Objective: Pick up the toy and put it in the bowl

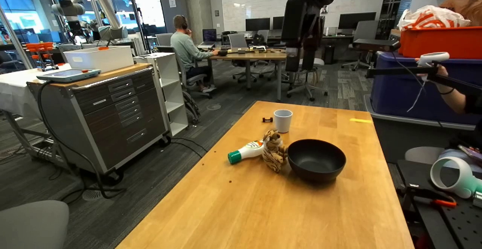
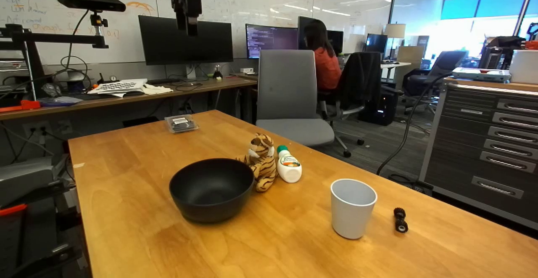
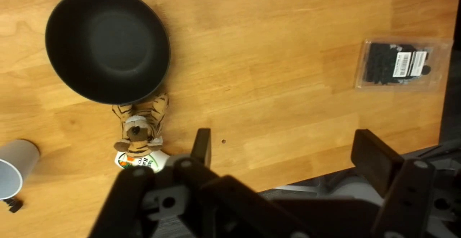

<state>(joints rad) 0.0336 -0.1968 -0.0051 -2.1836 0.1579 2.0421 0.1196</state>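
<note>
The toy, a small tiger-striped plush, sits upright on the table in both exterior views [image 1: 274, 151] [image 2: 264, 164] and in the wrist view [image 3: 140, 130]. Its legs point at the black bowl, which stands right beside it [image 1: 316, 160] [image 2: 212, 189] [image 3: 111, 43]. The bowl looks empty. I cannot tell whether toy and bowl touch. My gripper [image 3: 282, 137] is open, with nothing between its fingers. It hangs high above the table in both exterior views [image 1: 300, 65] [image 2: 186, 26]. In the wrist view the toy lies left of the fingers.
A white bottle with a green cap [image 1: 251, 150] lies close against the toy's far side from the bowl. A white cup [image 2: 353, 210] and a small black dumbbell-shaped piece [image 2: 400, 220] stand nearby. A clear plastic package [image 3: 403, 65] lies near the table's end.
</note>
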